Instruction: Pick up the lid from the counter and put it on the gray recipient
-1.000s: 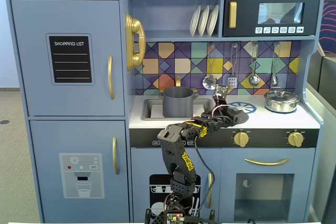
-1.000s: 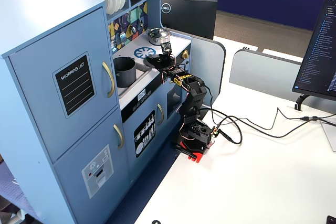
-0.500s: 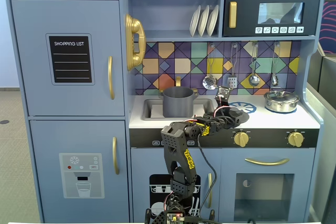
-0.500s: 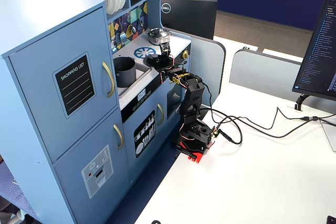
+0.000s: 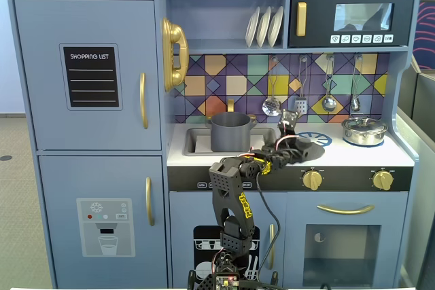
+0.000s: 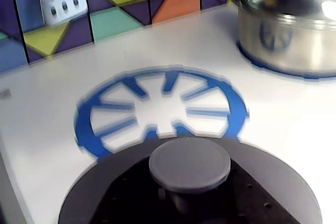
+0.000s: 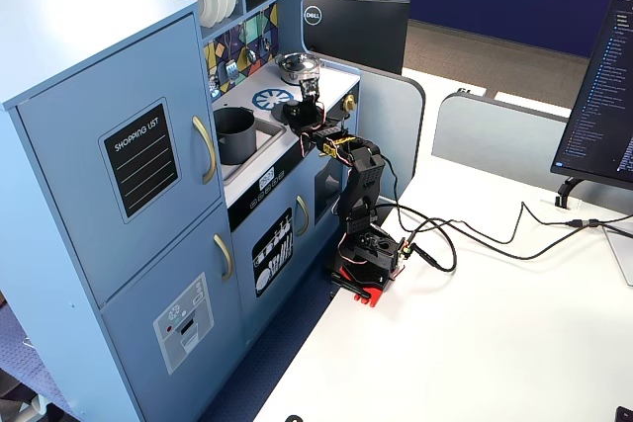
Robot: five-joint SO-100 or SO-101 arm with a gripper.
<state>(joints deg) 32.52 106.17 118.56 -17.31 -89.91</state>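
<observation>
The lid (image 5: 304,145) is a dark gray disc held just above the counter, in front of the blue burner mark (image 5: 318,138). In the wrist view its round knob (image 6: 189,163) fills the bottom centre, with the disc's rim (image 6: 278,179) around it. My gripper (image 6: 189,200) is shut on the knob's stem, its black fingers (image 6: 131,200) lying on either side. The background there is blurred while the lid is sharp. The gray recipient (image 5: 230,132) stands open in the sink to the left in one fixed view; in the other fixed view, the recipient (image 7: 234,135) is left of the lid (image 7: 290,111).
A shiny steel pot (image 5: 364,130) with its own lid stands at the counter's right, close behind the burner mark (image 6: 157,111) in the wrist view. Utensils (image 5: 300,93) hang on the tiled back wall. The sink's rim (image 5: 178,142) surrounds the gray pot.
The gripper and the lid have shifted slightly right, away from the sink, and risen a little off the counter. The arm's elbow has moved with them.
</observation>
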